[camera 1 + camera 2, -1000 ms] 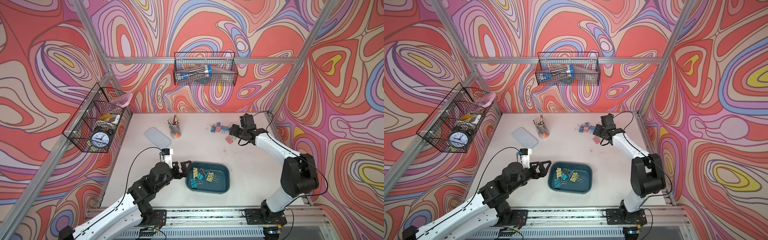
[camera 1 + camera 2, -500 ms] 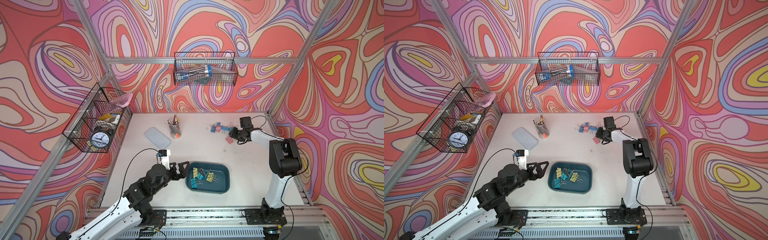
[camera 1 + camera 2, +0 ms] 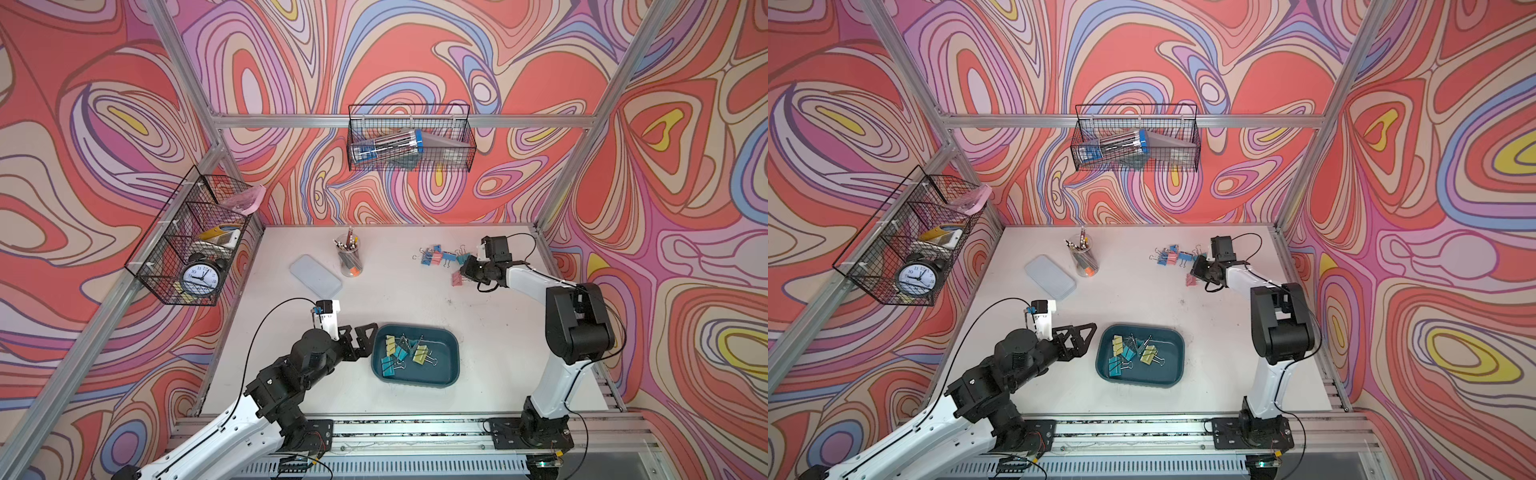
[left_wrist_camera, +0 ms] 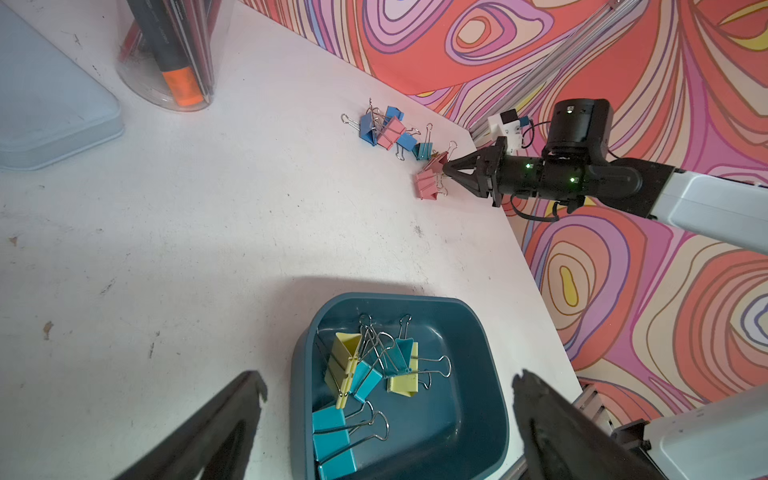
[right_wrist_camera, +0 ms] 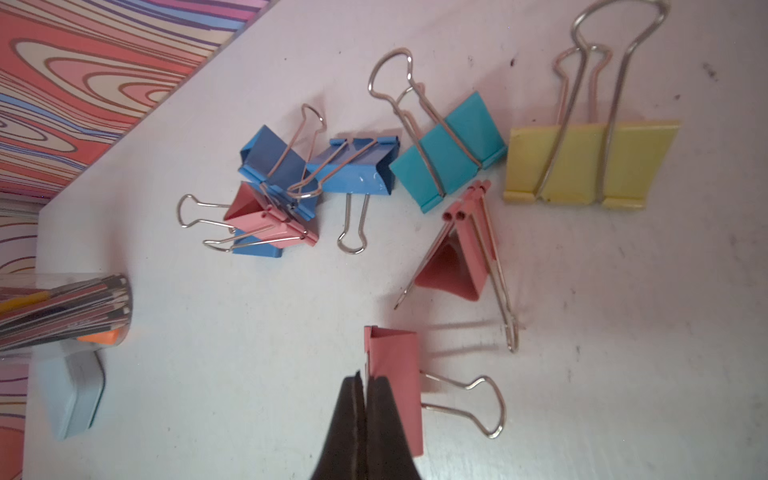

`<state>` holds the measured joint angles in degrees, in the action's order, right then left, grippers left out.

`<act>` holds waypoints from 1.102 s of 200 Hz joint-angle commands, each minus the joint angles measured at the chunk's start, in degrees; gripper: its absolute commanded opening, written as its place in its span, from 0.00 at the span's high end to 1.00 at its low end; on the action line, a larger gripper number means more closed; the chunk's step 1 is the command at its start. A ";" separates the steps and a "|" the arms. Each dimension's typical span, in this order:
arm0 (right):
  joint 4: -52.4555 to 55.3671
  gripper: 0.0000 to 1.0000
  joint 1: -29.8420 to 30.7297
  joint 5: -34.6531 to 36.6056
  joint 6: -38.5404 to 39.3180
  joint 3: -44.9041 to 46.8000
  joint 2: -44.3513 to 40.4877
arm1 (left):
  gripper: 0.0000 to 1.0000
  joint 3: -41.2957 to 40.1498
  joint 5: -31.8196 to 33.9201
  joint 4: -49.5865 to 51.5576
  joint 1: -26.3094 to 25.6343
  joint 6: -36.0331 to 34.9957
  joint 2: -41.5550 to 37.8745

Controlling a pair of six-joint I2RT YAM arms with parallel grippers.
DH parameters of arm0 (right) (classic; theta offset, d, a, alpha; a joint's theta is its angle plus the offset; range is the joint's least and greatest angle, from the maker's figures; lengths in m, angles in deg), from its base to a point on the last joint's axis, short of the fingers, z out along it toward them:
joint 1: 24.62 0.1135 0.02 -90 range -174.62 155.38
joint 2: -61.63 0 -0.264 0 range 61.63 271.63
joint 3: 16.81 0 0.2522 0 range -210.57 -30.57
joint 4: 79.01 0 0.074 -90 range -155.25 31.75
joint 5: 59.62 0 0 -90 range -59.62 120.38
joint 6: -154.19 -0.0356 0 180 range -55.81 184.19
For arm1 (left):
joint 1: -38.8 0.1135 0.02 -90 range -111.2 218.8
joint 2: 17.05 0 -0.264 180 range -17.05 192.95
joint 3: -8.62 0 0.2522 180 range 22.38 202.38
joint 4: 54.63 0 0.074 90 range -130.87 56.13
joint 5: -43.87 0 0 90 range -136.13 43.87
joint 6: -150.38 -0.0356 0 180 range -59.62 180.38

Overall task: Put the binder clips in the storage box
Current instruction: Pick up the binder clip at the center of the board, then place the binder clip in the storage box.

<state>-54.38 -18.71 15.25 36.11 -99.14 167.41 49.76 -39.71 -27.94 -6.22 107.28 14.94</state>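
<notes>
White tabletop (image 3: 415,299) holds the loose binder clips (image 3: 440,257) near its far edge, where the right gripper (image 5: 365,386) pinches one pink binder clip (image 5: 395,365) by its edge for lifting, while the left gripper (image 3: 360,330), spread wide and empty, hovers beside the part-filled storage box (image 3: 451,361).

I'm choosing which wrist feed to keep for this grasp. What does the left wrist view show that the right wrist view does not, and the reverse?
Only the left wrist view: the storage box with yellow and teal binder clips in it, the left gripper open, and the right gripper seen from outside. Only the right wrist view: a yellow clip shown whole, and the right gripper's tips shut at a pink clip's edge, close up. Both: the loose clips, blue, pink and teal, the pen cup and the pale lid.
</notes>
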 commanded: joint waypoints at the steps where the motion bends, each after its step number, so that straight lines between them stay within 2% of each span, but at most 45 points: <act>1: -0.44 1.00 -0.20 -2.42 -1.33 2.10 -6.80 | 0.01 0.66 0.71 -0.10 0.28 -1.19 -0.17; 42: 0.49 1.00 0.57 -4.80 -5.65 8.74 -20.01 | 0.01 0.66 0.48 -2.04 0.28 -1.45 0.96; 72: 4.69 1.00 3.82 -4.47 -10.23 13.25 -32.19 | 0.01 0.31 0.09 -4.14 0.28 -1.67 2.39; 95: 9.75 1.00 11.11 -0.36 -14.63 16.01 -41.61 | 0.01 0.49 -0.48 -5.57 0.28 -2.05 3.81; 134: 17.02 1.00 28.60 11.24 -26.53 20.19 -51.33 | 0.01 0.48 -1.20 -7.75 0.32 -2.42 6.04; 153: 17.66 1.00 37.98 16.98 -31.91 21.82 -51.92 | 0.01 0.16 -1.71 -8.73 0.28 -2.25 6.73; 177: 16.55 1.00 47.45 22.59 -35.75 22.86 -47.46 | 0.01 -0.13 -2.20 -9.56 0.28 -2.15 7.29; 220: 10.95 1.00 55.84 27.18 -37.59 23.49 -34.95 | 0.01 -0.07 -2.42 -7.78 0.28 -1.98 6.22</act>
<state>-40.17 33.99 36.21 1.34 -76.70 128.00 49.73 -41.55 -35.42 -6.22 106.16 22.06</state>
